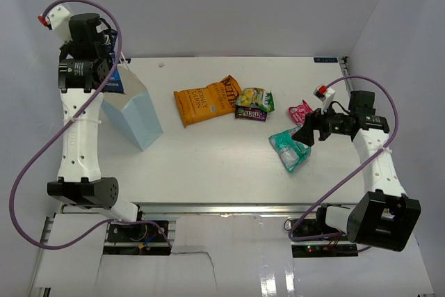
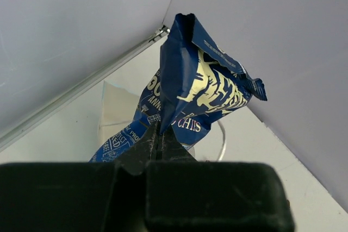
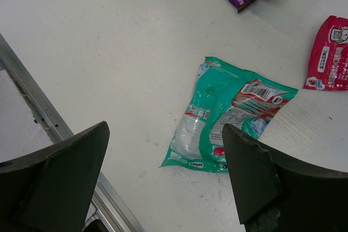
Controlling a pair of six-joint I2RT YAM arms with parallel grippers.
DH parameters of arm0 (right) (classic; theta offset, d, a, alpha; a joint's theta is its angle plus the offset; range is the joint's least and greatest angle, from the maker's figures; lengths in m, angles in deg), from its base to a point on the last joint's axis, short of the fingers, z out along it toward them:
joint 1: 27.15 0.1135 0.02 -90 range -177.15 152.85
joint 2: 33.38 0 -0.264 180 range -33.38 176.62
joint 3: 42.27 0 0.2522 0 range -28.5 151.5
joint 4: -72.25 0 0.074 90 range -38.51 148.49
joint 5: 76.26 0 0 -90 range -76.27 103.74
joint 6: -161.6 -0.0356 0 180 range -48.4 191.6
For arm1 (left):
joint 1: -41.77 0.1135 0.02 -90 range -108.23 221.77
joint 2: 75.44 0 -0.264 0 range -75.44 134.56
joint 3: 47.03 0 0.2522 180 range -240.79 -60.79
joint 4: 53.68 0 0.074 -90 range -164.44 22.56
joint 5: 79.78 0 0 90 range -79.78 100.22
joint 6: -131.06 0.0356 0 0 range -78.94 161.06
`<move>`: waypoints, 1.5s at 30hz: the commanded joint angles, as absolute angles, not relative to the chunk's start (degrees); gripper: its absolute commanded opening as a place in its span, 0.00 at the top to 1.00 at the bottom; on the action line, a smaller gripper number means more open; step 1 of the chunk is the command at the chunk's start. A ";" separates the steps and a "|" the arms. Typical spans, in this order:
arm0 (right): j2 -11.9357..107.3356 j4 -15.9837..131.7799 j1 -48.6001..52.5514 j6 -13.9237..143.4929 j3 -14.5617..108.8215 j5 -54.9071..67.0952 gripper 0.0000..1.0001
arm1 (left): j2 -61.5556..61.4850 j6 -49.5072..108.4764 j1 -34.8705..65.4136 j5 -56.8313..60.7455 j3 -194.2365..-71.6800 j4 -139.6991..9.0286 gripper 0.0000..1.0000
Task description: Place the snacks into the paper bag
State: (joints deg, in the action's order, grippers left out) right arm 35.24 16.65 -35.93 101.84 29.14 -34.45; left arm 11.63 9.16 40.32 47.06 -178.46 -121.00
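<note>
Where the white tabletop (image 1: pixel 208 172) meets plain white walls on three sides, a metal rail (image 1: pixel 229 208) runs along its near edge, with the two arm bases just below it. At far left the paper bag (image 1: pixel 135 113) stands upright near the back corner, light blue with crisp folded sides and a white inside. The left gripper (image 2: pixel 159 134) hangs over its mouth, fingers pressed together on a fold of the dark blue chip bag (image 2: pixel 201 88), whose glossy, creased foil sticks out beyond the fingertips. In the overhead view the left arm hides part of the paper bag's rim. Toward the middle the large orange bag (image 1: pixel 201 104) lies flat, well apart from the paper bag. Just right of it the yellow-green packet (image 1: pixel 256 96) overlaps the dark purple packet (image 1: pixel 250 112). Farther right lies the small pink packet (image 1: pixel 300 110). Near it, closer to the front, lies the teal bag (image 1: pixel 290 149), a shiny crinkled pillow with a clear window. The right gripper (image 3: pixel 164 134) hovers above the teal bag, fingers spread wide and holding nothing.
</note>
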 commanded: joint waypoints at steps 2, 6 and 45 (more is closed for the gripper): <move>35.26 17.98 -36.47 102.45 30.03 -36.10 0.10 | 12.19 7.06 40.45 47.22 -175.49 -119.91 1.00; 35.26 17.98 -36.64 102.62 29.51 -36.01 0.10 | 10.52 5.47 40.45 48.27 -170.49 -118.68 1.00; 41.76 21.75 -36.73 82.70 34.51 -19.86 0.04 | -10.04 13.73 40.45 0.42 -146.68 -102.43 0.04</move>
